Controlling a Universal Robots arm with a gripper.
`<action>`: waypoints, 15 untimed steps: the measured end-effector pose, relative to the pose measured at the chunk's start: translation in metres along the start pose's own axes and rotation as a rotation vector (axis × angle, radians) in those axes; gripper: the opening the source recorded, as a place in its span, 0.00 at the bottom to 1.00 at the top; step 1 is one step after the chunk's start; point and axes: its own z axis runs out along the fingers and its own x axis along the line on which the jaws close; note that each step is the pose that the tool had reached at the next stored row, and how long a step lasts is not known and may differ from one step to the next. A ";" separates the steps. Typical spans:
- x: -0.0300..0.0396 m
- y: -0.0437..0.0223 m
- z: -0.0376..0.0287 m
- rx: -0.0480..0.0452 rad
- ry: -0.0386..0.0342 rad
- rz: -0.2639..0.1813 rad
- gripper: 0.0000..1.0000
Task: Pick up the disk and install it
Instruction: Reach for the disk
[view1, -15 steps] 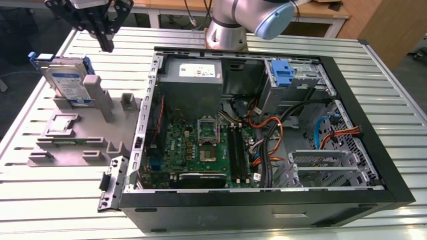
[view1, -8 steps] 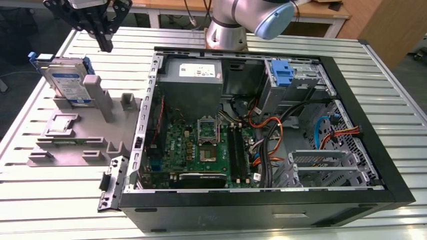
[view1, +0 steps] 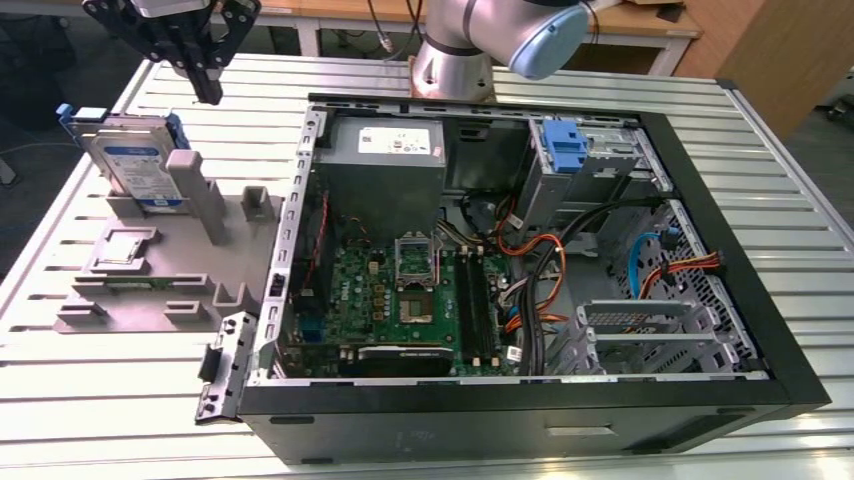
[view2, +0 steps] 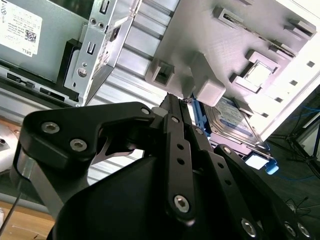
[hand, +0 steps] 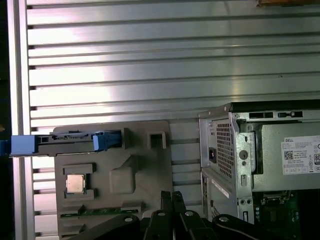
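Gripper in the exterior view hangs above the slatted table with its fingers pressed together and nothing between them. The disk stands on edge in a grey fixture, below the gripper and just to the exterior view's left of it, not touching it. The open computer case lies to the exterior view's right of the gripper, well apart from it.

In the second wrist view, the closed fingertips of the gripper point toward the fixture. The disk sits just beyond them, its label facing the camera and its blue carrier visible at its edges. The case lies off to one side.

In the first wrist view, the gripper is again closed and empty. The disk appears edge-on in the fixture, apart from the fingertips, with the case beside the fixture.
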 end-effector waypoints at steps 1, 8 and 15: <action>0.0003 0.0000 0.0000 0.0000 0.0000 0.000 0.15; 0.0031 -0.0002 0.0000 0.0000 0.0000 0.000 0.15; 0.0060 -0.0005 0.0000 0.0001 0.0001 0.000 0.15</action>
